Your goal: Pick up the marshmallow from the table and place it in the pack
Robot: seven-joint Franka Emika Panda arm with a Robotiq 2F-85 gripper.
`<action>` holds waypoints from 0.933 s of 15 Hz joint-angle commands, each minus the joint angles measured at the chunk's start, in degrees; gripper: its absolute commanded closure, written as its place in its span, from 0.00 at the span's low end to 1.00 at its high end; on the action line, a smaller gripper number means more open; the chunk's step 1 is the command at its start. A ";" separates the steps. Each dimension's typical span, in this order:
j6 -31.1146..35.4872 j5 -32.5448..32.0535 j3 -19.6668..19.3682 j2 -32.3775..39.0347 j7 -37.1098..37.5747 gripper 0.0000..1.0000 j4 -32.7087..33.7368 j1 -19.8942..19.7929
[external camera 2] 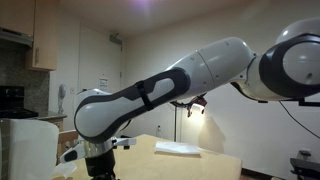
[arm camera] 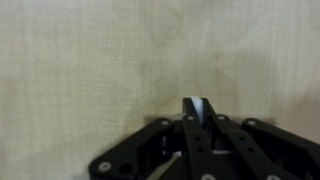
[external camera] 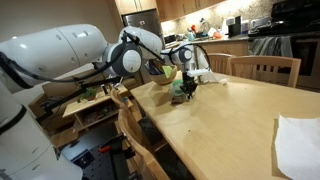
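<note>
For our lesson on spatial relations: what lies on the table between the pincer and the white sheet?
Only bare wooden tabletop lies between the pincer and the white sheet; that shows in an exterior view.

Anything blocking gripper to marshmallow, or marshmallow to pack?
Nothing visible. In the wrist view a small white piece, likely the marshmallow, sits right at the tips of the gripper, with only table around it. The pack isn't identifiable, so that leg can't be judged.

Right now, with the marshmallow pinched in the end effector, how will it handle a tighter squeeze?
Probably soft: the marshmallow shows only as a thin white sliver between the tips of the end effector, so it may squash. Likely light, being so small.
</note>
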 commanded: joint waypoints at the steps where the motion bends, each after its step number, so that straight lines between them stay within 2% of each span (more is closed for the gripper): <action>1: -2.90 0.48 -0.81 0.00 8.46 0.89 1.79 0.27; 6: -3.55 0.82 -0.94 0.00 22.41 0.90 1.90 0.07; 11: -4.35 0.68 -0.40 0.00 30.60 0.89 1.95 -0.44; 12: -3.77 0.45 -0.16 0.00 29.53 0.89 1.80 -0.68; 14: -0.42 -1.09 0.23 0.00 20.91 0.89 1.00 -0.68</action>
